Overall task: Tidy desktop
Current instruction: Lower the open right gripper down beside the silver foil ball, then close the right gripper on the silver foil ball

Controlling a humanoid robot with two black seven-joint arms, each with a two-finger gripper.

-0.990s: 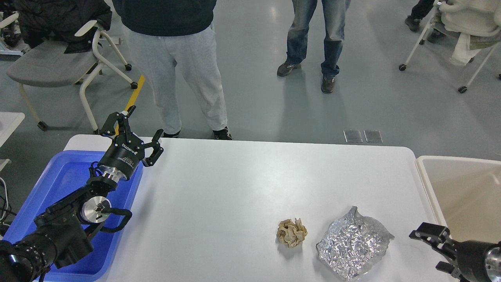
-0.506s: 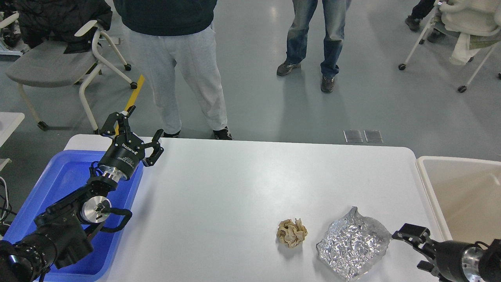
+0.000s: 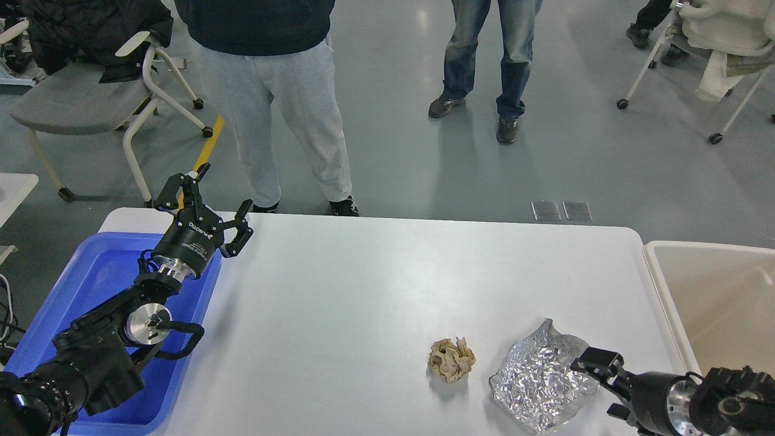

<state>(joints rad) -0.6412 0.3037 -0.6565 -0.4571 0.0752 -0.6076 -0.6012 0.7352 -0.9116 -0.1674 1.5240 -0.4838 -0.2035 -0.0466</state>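
The white desktop (image 3: 363, 284) carries a crumpled brown paper ball (image 3: 451, 360) and a crinkled sheet of silver foil (image 3: 536, 378), both near its front right. My right gripper (image 3: 600, 387) comes in from the lower right, open, with its fingertips at the foil's right edge and nothing held. My left gripper (image 3: 224, 189) is open and empty, raised over the desktop's back left corner, next to the blue tray.
A blue plastic tray (image 3: 91, 284) sits at the left end under my left arm. A beige open bin (image 3: 720, 303) stands off the right end. Three people and some chairs stand beyond the far edge.
My right gripper has moved left from beside the beige bin to the foil's right edge. The left arm, paper ball and foil have not moved.
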